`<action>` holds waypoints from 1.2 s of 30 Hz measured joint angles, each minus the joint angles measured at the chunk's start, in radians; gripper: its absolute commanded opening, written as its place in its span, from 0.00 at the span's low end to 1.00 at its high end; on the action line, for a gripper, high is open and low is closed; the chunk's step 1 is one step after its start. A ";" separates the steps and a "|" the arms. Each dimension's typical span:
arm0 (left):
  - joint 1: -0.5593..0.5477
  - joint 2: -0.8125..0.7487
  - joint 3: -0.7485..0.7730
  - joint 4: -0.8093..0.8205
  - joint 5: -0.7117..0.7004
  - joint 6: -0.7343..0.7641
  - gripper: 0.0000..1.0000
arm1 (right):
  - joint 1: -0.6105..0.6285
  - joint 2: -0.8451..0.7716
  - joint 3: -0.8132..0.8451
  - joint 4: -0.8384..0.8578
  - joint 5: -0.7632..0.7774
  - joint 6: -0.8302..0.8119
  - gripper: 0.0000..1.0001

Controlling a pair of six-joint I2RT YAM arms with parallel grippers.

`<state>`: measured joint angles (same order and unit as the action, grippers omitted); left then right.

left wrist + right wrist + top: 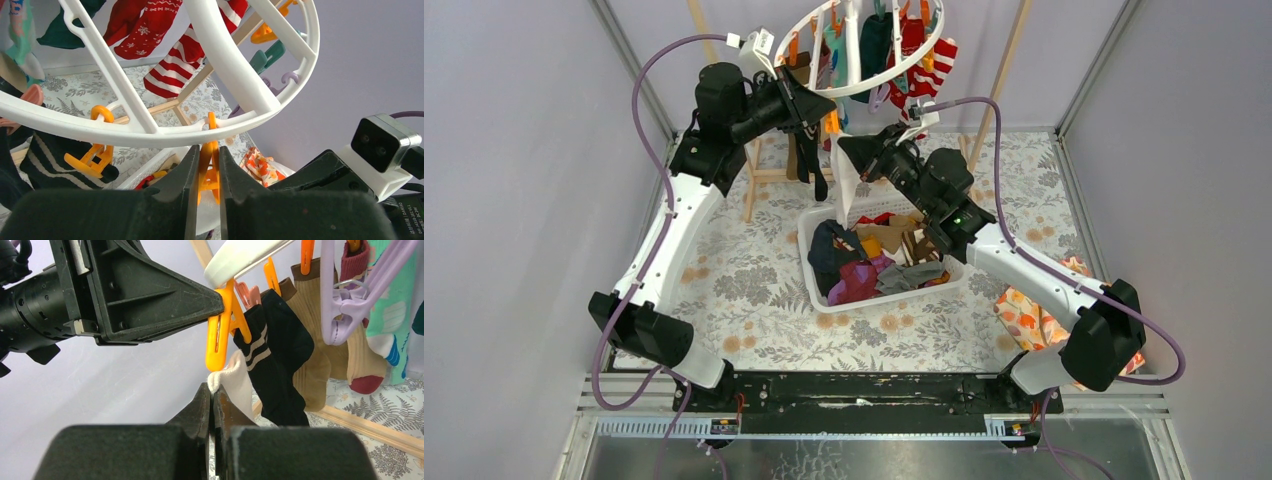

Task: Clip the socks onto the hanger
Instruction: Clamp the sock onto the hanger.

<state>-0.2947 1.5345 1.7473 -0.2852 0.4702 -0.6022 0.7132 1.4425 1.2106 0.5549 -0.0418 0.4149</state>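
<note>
White sock pinched in right fingers, left fingers squeezing orange hanger clip

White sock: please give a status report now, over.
Left tool shut on orange clip at the hanger rim. Right tool holds white sock, top edge just under that clip, not yet in. Black striped sock hangs close beside.

A grey-and-tan floral tablecloth covers the table, enclosed by pale lilac walls.
A white slotted plastic basket sits near the middle of the cloth. Behind it stands a light wooden rack frame, its posts rising at the back. An orange-and-white patterned fabric bundle lies at the right edge, apart from the basket.
</note>
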 measured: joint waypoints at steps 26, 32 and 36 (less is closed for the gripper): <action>-0.023 0.000 0.008 -0.017 -0.040 0.051 0.00 | 0.031 0.001 0.091 -0.059 0.068 -0.064 0.00; -0.032 0.000 0.008 -0.017 -0.053 0.062 0.00 | 0.031 0.006 0.101 -0.075 0.072 -0.074 0.00; -0.032 0.000 0.008 -0.018 -0.060 0.070 0.00 | 0.031 0.017 0.107 -0.091 0.078 -0.082 0.00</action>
<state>-0.3271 1.5349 1.7557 -0.3035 0.4099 -0.5323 0.7444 1.4597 1.3174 0.4641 0.0364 0.3325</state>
